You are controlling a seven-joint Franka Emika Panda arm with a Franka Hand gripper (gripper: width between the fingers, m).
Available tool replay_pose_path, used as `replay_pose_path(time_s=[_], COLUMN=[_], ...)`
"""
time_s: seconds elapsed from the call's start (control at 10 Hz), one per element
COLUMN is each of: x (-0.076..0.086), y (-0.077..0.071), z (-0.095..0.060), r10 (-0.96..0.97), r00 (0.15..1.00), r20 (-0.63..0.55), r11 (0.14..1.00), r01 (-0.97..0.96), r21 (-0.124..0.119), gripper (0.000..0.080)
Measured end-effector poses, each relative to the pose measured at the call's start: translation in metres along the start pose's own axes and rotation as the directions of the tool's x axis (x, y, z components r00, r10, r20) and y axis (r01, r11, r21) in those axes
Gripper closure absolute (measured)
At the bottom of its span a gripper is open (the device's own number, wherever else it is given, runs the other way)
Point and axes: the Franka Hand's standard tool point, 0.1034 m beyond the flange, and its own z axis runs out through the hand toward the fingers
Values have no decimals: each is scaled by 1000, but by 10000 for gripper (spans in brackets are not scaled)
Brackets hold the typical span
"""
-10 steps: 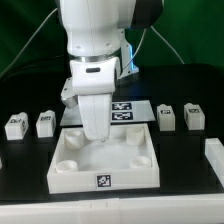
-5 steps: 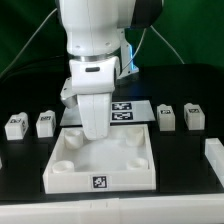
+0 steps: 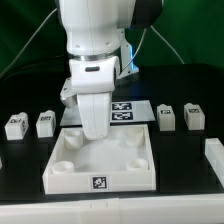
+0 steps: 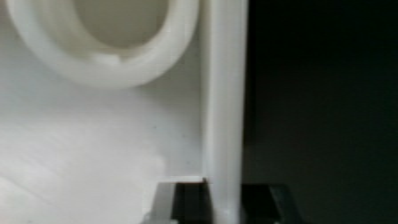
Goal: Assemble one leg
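Note:
The large white square panel (image 3: 70,178) with round corner sockets lies in the middle of the black table. My gripper (image 3: 95,132) stands over its far rim, left of centre. In the wrist view the gripper (image 4: 222,202) has its dark fingers (image 4: 185,206) on either side of the panel's thin upright wall (image 4: 222,100), closed on it. One round socket (image 4: 116,45) shows beside the wall. Four small white legs with tags stand in a row: two (image 3: 14,125) (image 3: 45,122) at the exterior view's left, two (image 3: 167,116) (image 3: 194,117) at its right.
The marker board (image 3: 128,111) lies just behind the panel, partly hidden by the arm. Another white part (image 3: 214,156) shows at the right edge of the exterior view. Cables hang behind the arm.
The panel has slid slightly toward the exterior view's left with the gripper on its far wall; over the last half second nothing visibly moved.

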Motion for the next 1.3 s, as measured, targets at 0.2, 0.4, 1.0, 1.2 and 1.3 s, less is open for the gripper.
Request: replay_pose_path(time_s=[0.2, 0.4, 1.0, 1.2, 1.3], x=[0, 1, 77, 85, 92], y=[0, 1, 55, 54, 54], z=[0, 0, -3, -2, -2], r10=[0, -2, -24, -29, -31], r00=[1000, 1000, 998, 998, 997], r20=[0, 0, -61, -64, -69], r11=[1000, 1000, 996, 997, 996], r01=[0, 2, 19, 24, 25], r21=[-1, -1, -83, -80, -80], gripper=[736, 736, 736, 736, 736])
